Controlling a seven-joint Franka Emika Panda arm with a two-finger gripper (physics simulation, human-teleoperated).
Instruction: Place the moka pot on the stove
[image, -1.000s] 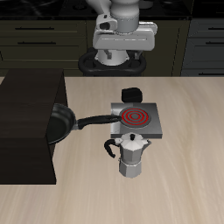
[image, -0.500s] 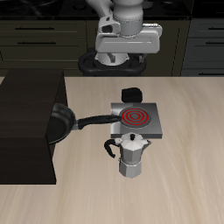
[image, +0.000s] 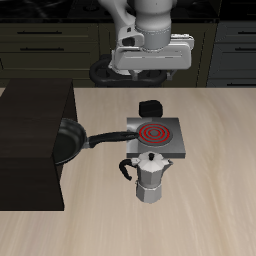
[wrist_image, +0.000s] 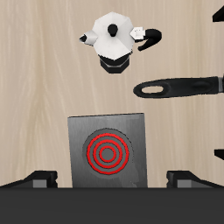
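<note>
- since a second ago only the gripper (image: 152, 68) shifted sideways; pot and stove unmoved
- moka pot (image: 152, 178) upright on worktop (image: 220, 200), just in front of stove (image: 156, 135), not on it
- gripper high above stove's back edge, holding nothing; fingers apart
- frying pan (image: 68, 140) handle reaches stove's side

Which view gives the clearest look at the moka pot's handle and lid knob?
The wrist view: it looks straight down on the moka pot, so the black knob sits centred and the curved handle sticks out clear of the body. The exterior view shows the moka pot upright from the side, with the knob small and the handle sticking out to the left.
</note>
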